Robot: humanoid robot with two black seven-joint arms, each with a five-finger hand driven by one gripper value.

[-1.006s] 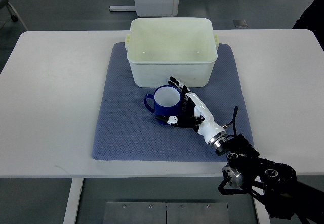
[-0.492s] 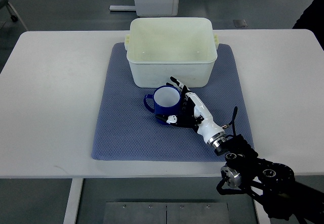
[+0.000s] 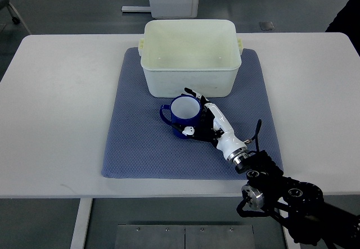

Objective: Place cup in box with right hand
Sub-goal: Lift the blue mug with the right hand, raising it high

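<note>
Closing further: right hand (image 3: pixel 203 121) fingers around cup (image 3: pixel 183 114).

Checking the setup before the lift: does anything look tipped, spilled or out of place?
Nothing stands out. The blue cup stands upright on the mat, the right hand wrapped around its side. The box sits squarely behind it, with nothing visible inside.
</note>
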